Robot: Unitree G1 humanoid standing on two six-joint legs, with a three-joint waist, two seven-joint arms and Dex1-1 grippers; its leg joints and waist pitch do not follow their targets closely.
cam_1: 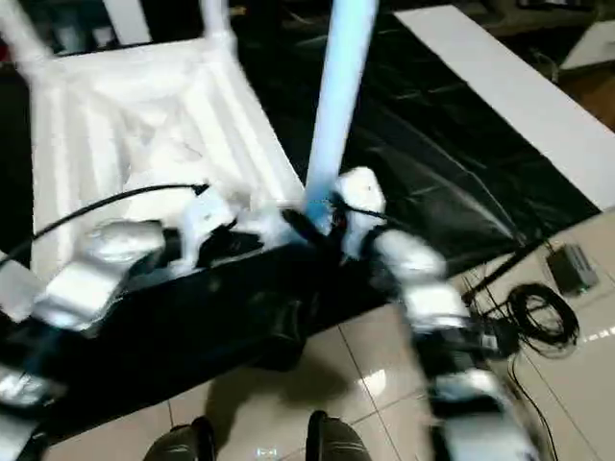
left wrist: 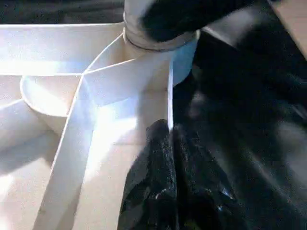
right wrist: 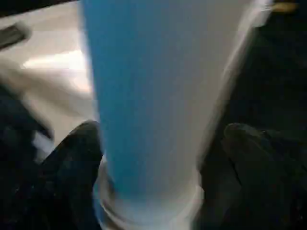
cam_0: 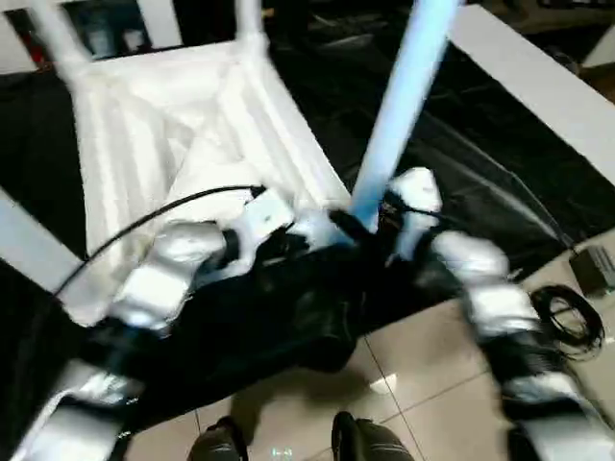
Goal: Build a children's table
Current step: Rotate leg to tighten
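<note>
The white tabletop (cam_0: 163,125) lies upside down on a black cloth, ribbed underside up. Two legs (cam_0: 248,19) stand in its far corners. A third leg (cam_0: 399,106) stands upright in the near right corner socket (left wrist: 158,43). My right gripper (cam_0: 370,226) is at the foot of this leg, open. In the right wrist view its fingers (right wrist: 72,163) stand on either side of the leg (right wrist: 153,96), one of them apart from it. My left gripper (left wrist: 170,139) is shut on the tabletop's rim wall just beside that socket.
Another white tube (cam_0: 29,245) crosses the left edge. A long white board (cam_0: 538,77) lies at the back right. On the tiled floor to the right are coiled cables (cam_0: 567,322) and a small grey box (cam_0: 594,269). My feet (cam_0: 216,442) are at the bottom.
</note>
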